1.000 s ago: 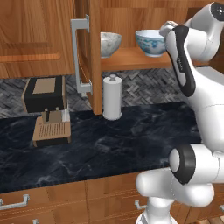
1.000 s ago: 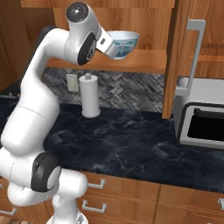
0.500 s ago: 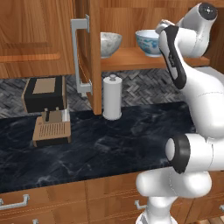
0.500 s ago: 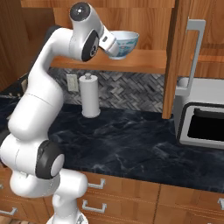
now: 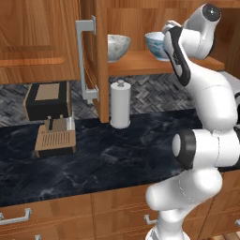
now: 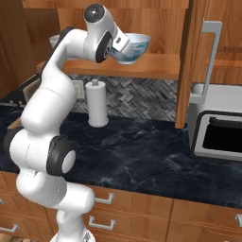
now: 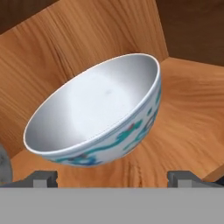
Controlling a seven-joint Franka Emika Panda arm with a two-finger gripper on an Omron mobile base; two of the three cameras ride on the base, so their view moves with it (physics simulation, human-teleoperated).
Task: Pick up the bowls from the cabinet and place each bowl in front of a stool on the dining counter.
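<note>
On the shelf (image 5: 136, 63) of the open cabinet (image 5: 96, 56) stand two bowls. The white bowl (image 5: 157, 44) with blue pattern is on the right, and the speckled grey bowl (image 5: 117, 47) is on the left. My gripper (image 5: 170, 29) is open at the patterned bowl's (image 6: 134, 47) near side, level with its rim. In the hand view this bowl (image 7: 100, 113) sits close ahead, tilted in the frame, and the gripper (image 7: 113, 177) has its fingertips (image 7: 43, 177) spread wider than the bowl's foot, not touching it. The stool and the dining counter are out of view.
A white paper towel roll (image 5: 120, 104) stands on the black counter (image 5: 122, 154) under the shelf. A coffee machine (image 5: 49, 115) sits to the left, a microwave (image 6: 217, 127) to the right. The open cabinet doors (image 6: 189, 61) flank the shelf.
The arm has leaned in towards the shelf, and the hand has come closer to the patterned bowl. The jaws stay open. Neither bowl has moved.
</note>
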